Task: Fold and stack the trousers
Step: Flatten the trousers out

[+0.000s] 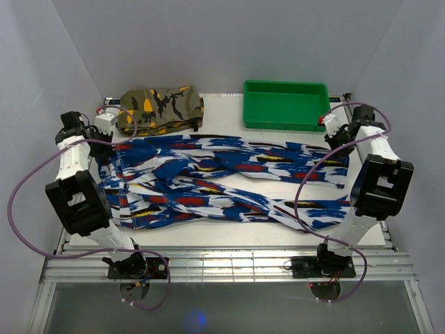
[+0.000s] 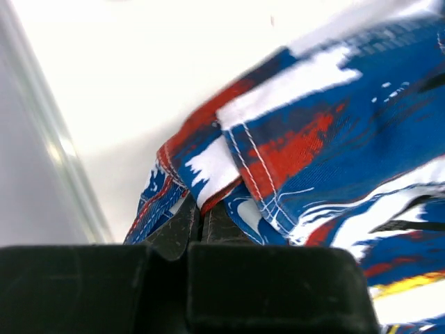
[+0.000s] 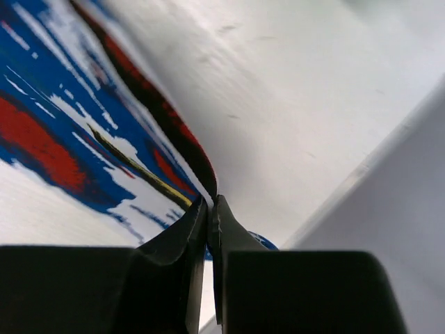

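Found the trousers (image 1: 222, 184) laid lengthwise across the white table (image 1: 229, 238), wider end at the left (judged the waist), leg ends at the right, with twisted ridges through the middle. Noted a folded camouflage garment (image 1: 158, 106) at the far left and a green bin (image 1: 285, 104) at the far right, both just beyond the far edge of the cloth. Confirmed the left gripper (image 2: 200, 217) clenched on the trousers at the far-left corner, pinching cloth just below a double-stitched seam edge. Confirmed the right gripper (image 3: 211, 206) likewise pinched tight on a thin edge of the same cloth at the far-right end. Could not tell from either wrist view the number of layers caught between the fingers. Judged the step in hand to be stretching the far edge outward to straighten it, with no fold yet made. Recommend raising both ends together and at equal height, only enough to clear the lower layers. Recommend keeping the held edge taut between the two grips to draw the middle ridges flat rather than tuck them under. Recommend drawing the two ends apart and setting the far edge down straight before letting go. Flagged as risks: a shallow right-hand pinch slipping under tension, and a drag of the whole garment past the near edge.
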{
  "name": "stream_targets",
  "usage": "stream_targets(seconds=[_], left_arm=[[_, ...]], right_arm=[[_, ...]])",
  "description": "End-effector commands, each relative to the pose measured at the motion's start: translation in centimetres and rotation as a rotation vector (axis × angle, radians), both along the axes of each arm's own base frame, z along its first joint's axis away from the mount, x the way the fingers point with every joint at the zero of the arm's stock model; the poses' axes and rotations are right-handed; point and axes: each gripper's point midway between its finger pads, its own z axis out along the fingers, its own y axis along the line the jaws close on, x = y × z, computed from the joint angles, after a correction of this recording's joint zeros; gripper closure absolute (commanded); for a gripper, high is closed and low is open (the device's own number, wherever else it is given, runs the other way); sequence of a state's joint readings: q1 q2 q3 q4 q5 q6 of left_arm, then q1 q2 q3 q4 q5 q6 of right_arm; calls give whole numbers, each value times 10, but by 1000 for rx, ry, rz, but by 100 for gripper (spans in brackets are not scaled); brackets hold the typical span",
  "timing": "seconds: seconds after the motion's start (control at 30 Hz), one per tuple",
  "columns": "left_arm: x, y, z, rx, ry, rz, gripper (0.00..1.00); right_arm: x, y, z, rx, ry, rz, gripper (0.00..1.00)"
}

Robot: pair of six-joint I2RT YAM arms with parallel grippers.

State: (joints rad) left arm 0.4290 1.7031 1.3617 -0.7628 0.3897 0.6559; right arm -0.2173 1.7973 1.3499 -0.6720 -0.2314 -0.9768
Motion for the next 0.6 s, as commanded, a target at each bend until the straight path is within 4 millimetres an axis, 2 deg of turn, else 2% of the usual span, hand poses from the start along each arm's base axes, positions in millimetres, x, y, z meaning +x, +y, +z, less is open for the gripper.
stream_targets(seconds=[0.0,0.07,0.1,0.13,0.23,0.27,0.3,0.37,0.43,0.47,0.5,0.53,0.57], left_arm=[[20,13,93,127,-305,-33,100],[9,12,101,169,-337,-65,100],[4,15,103,183,-347,-65,100],[-6,13,98,181,-350,-74,100],[-28,24,72,224,-279,-86,100],[-38,24,51,209,-232,-84,100],[-43,33,42,218,-216,-66,100],[-50,42,28,196,-187,-34,100],[-52,47,34,178,-215,-18,100],[-55,50,48,177,-274,-10,100],[-58,48,53,171,-300,-12,100],[-63,44,56,188,-317,-65,100],[-77,24,50,140,-298,-137,100]], right_arm=[[15,-51,62,-66,-171,-75,92],[15,-65,73,-82,-209,-64,92],[10,-78,79,-91,-229,-86,92],[8,-84,80,-95,-237,-89,92],[-9,-100,63,-138,-197,-78,92],[-12,-103,58,-153,-186,-68,92],[-19,-105,44,-154,-156,-73,92],[-22,-105,35,-153,-138,-78,92],[-21,-105,41,-145,-171,-96,92],[-21,-106,50,-148,-201,-101,92],[-24,-104,52,-140,-212,-92,92],[-28,-103,51,-136,-207,-84,92],[-34,-101,54,-140,-209,-68,92]])
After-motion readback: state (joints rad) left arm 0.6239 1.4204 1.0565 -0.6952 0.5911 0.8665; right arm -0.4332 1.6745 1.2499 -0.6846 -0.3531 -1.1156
